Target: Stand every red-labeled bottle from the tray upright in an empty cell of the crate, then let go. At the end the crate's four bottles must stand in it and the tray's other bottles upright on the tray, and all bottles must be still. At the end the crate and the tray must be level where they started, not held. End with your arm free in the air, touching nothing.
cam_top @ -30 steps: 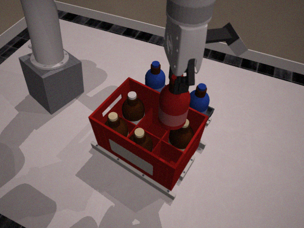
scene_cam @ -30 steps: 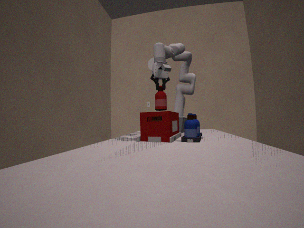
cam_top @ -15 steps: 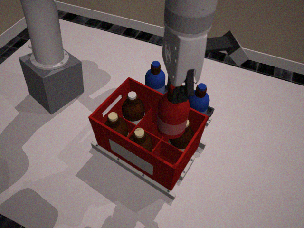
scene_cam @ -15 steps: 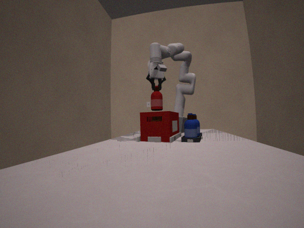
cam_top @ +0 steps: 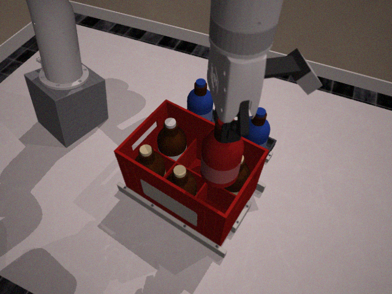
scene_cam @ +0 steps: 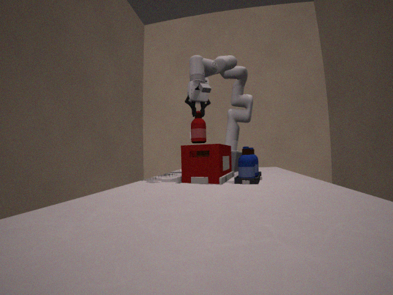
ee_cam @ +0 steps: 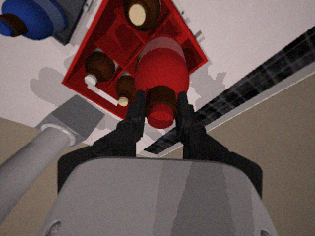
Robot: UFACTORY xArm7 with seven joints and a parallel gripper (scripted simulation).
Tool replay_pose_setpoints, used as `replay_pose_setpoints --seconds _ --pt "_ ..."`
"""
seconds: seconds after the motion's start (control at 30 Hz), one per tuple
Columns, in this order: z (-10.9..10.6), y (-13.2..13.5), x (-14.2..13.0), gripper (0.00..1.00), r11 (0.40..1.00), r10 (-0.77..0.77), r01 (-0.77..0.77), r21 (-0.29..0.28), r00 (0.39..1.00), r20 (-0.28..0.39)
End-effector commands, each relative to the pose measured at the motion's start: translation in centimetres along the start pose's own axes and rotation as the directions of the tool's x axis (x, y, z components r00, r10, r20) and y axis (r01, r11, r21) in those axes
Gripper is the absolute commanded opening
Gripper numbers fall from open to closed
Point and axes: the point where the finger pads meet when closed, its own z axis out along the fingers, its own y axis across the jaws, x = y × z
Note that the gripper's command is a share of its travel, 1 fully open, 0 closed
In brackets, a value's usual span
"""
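Overhead, a white jointed arm (cam_top: 242, 38) (scene_cam: 245, 74) arches from its gray block base (cam_top: 85, 117) (ee_cam: 91, 110) across a pale tabletop (cam_top: 316, 205) (scene_cam: 196, 238), its last section pointing down above a red crate (cam_top: 171, 202) (scene_cam: 199, 168) (ee_cam: 105, 105). The crate, an open-topped box with flat walls and thin dividers, carries a blank gray panel on one long side (no writing can be read on it) and handle slots in its ends. Four brown bottles, round-shouldered, stand in its cells, three capped in cream and one in white (cam_top: 171, 140) (ee_cam: 99, 67). Beside the crate, a dark tray (cam_top: 271, 144) (scene_cam: 247, 180) (ee_cam: 74, 27) bears two upright blue-labeled bottles with blue caps. Low gray rails (cam_top: 171, 218) (scene_cam: 226, 177), dotted with screws, edge the crate. The red-labeled bottle (cam_top: 221, 155) (scene_cam: 198, 129) (ee_cam: 162, 69), glossy, with a paler band around its body, hangs upright above the crate, wholly clear of its rim in the exterior view. The black-fingered gripper (cam_top: 230, 131) (scene_cam: 198, 113) (ee_cam: 160, 101) is clamped on its neck, just below the red cap (ee_cam: 160, 118).

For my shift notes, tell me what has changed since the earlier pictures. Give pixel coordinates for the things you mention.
The claw (cam_top: 227, 128) (scene_cam: 198, 111) (ee_cam: 160, 101) has carried the red bottle (cam_top: 220, 155) (scene_cam: 198, 128) (ee_cam: 162, 71) sideways above the crate (cam_top: 171, 196) (scene_cam: 199, 168) (ee_cam: 91, 100), away from the tray (cam_top: 271, 144) (scene_cam: 247, 179) (ee_cam: 74, 25). Nothing was released. The crate, its bottles and the blue bottles (cam_top: 199, 102) (cam_top: 258, 130) (scene_cam: 247, 166) (ee_cam: 41, 19) stayed put.
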Motion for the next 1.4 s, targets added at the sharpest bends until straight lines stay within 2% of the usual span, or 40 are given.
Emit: replay_pose_setpoints --seconds 0.0,1.37 --pt "-0.2 0.7 -0.1 0.00 1.000 0.000 0.000 -0.004 1.000 -0.003" --pt "-0.2 2.2 -0.7 0.00 1.000 0.000 0.000 -0.004 1.000 -0.003"
